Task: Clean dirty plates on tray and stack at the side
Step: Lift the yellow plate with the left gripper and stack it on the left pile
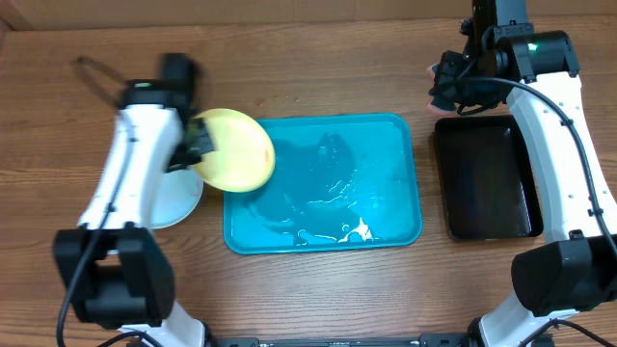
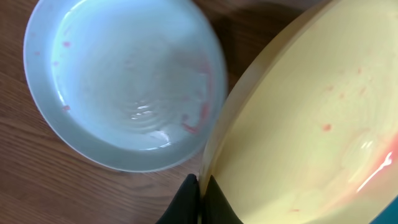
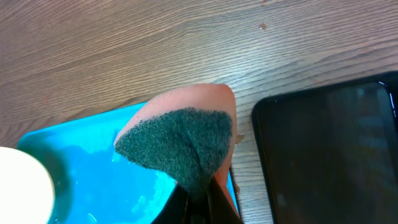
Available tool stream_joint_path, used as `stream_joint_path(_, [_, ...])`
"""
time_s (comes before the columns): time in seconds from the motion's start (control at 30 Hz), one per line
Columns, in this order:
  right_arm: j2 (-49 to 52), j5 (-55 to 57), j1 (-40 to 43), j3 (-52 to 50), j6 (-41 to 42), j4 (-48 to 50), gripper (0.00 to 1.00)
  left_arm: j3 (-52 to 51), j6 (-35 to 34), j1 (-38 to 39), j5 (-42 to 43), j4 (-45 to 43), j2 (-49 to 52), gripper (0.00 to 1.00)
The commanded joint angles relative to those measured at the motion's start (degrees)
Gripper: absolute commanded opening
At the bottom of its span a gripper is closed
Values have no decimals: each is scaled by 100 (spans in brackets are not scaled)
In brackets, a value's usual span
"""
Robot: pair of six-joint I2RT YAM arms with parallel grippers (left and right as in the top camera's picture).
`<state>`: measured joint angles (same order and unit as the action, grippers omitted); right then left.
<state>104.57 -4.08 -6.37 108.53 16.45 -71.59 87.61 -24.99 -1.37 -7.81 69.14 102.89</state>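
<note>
Bright, even light, white glare on the tray (image 1: 386, 154), wrist close-ups soft.

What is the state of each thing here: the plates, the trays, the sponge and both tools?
turquoise tray: flat on the table, wet.
black tray: flat on the table.
yellow plate: held by its rim, faint red spots.
pale blue plate: lying on the table, red traces.
sponge: gripped, green side showing.
left tool: shut on the yellow plate.
right tool: shut on the sponge.
</note>
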Motion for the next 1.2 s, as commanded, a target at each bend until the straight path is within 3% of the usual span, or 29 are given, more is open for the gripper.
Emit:
stream_joint_path(0.0, [-55, 13, 13, 103, -42, 28, 4, -286, 855, -1119, 1521, -39, -219, 5])
stream_joint_path(0.37, [-55, 11, 13, 103, -37, 28, 4, -1934, 1154, -3700, 2734, -1331, -219, 5])
stream_joint_path(0.63, [-55, 11, 13, 103, -37, 26, 4, -2227, 1102, -4033, 2736, -1864, -219, 5])
stream_joint_path(0.8, [-55, 15, 13, 103, -39, 15, 4, -2225, 1224, -3788, 2736, -1801, -219, 41])
stream_joint_path(1.1, [-52, 1130, 61, 81, -39, -472, 4, -1784, 1410, -3117, 2516, -1451, -623, 50])
stream_joint_path(1.17, [-52, 1464, 201, -76, -39, -595, 4, -1591, 1414, -2787, 2326, -1364, -1001, 62])
